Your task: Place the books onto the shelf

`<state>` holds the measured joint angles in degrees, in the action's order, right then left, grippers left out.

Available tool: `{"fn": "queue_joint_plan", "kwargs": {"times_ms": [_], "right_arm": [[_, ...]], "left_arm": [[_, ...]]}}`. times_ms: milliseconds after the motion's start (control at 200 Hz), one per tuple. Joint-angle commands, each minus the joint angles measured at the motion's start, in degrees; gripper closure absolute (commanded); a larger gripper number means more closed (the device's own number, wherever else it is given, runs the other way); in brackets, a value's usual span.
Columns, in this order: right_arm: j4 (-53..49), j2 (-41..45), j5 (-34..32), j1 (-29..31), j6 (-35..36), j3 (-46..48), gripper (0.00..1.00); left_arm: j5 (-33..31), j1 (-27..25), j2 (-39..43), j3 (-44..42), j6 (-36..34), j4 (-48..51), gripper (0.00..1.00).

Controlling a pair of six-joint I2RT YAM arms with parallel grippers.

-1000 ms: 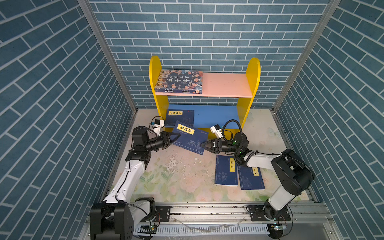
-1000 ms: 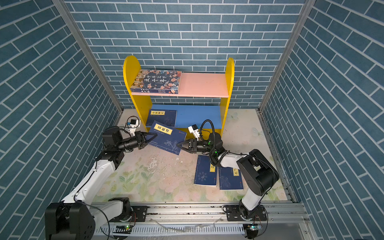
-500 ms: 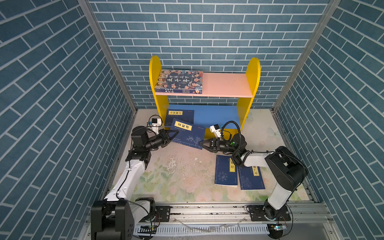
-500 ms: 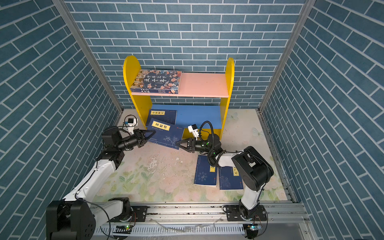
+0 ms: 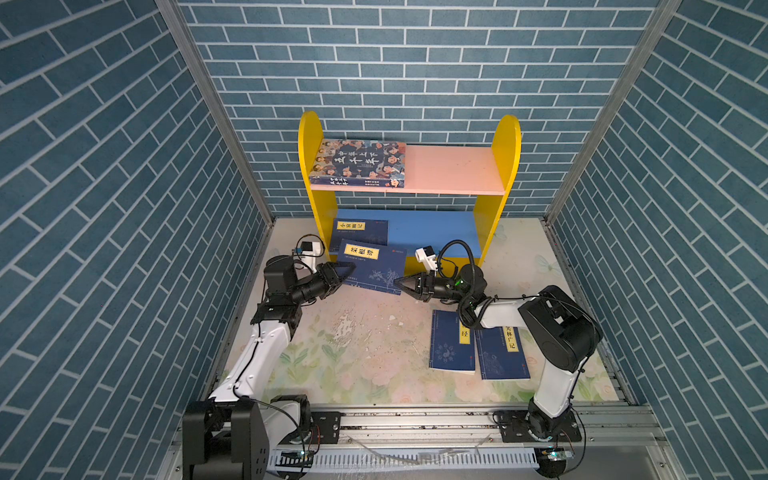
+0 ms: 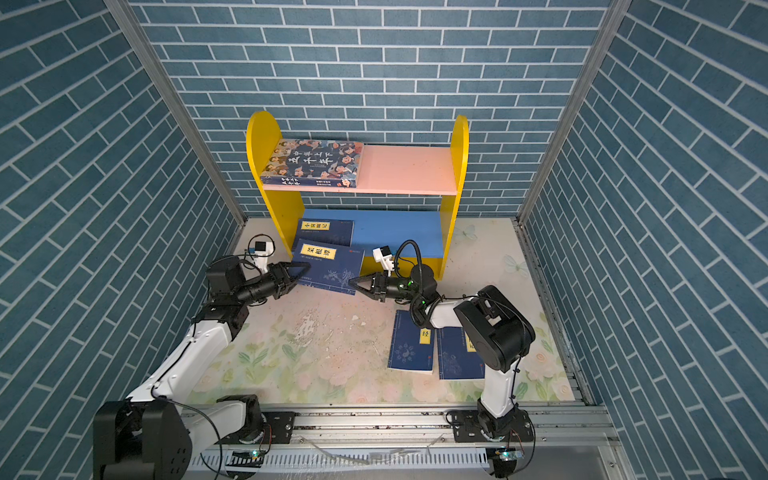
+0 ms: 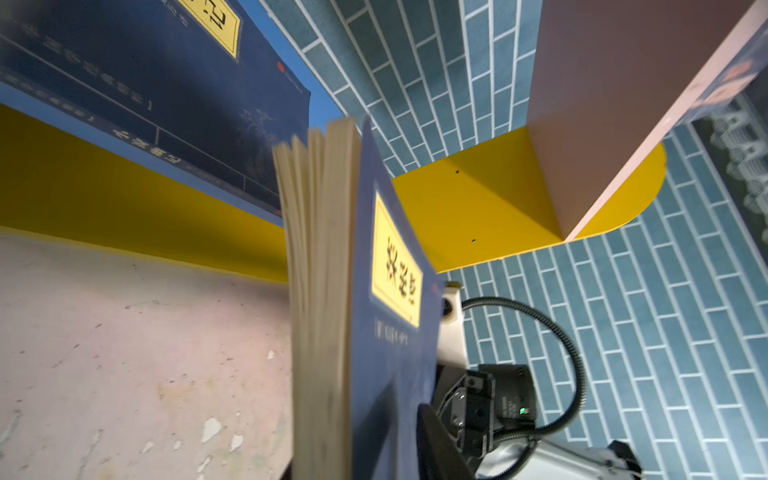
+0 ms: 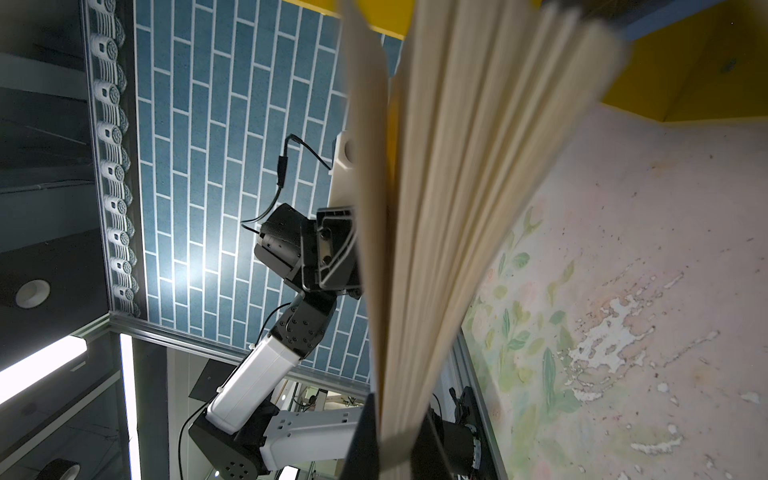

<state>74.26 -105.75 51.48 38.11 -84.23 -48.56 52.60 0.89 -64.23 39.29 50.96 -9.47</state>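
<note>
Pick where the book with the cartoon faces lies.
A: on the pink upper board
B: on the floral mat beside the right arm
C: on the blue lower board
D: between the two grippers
A: the cartoon-face book lies flat at the left end of the pink upper board.

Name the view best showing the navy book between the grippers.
A top view: the navy book shows nearly its whole cover and label. Left wrist sees it steeply, blurred; right wrist sees only fanned pages.

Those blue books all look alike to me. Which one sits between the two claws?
The navy book labelled 菜根谭, tilted before the shelf, its corners at the left gripper and right gripper; the other three lie flat.
</note>
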Motion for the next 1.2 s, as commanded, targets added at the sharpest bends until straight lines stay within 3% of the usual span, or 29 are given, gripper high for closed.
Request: {"fn": "queue_joint_plan", "kwargs": {"times_ms": [0, 110, 300, 565, 1195], "right_arm": [[3.09, -0.67, -0.49, -1.27, -0.41, -3.75, 1.0], [-3.83, -0.86, 0.35, -2.35, 2.4, -6.36, 1.0], [-13.29, -2.28, 2.88, -4.92, 6.86, -11.2, 1.0], [-30.26, -5.87, 5.86, -6.15, 14.83, -21.49, 1.0], [-45.71, -18.21, 6.26, -6.69, 20.59, -42.4, 1.0]], "left_arm": [[-2.71, 1.19, 1.39, 2.12, -6.39, 7.48, 0.38], [-6.36, 3.82, 2.03, 4.45, -11.18, 15.03, 0.31], [-4.04, 9.36, 3.96, 4.43, -8.46, 13.97, 0.31], [0.81, 9.4, 5.16, 4.54, -6.93, 12.03, 0.3], [2.07, 9.26, 4.13, 4.08, -2.28, 7.04, 0.3]]}}
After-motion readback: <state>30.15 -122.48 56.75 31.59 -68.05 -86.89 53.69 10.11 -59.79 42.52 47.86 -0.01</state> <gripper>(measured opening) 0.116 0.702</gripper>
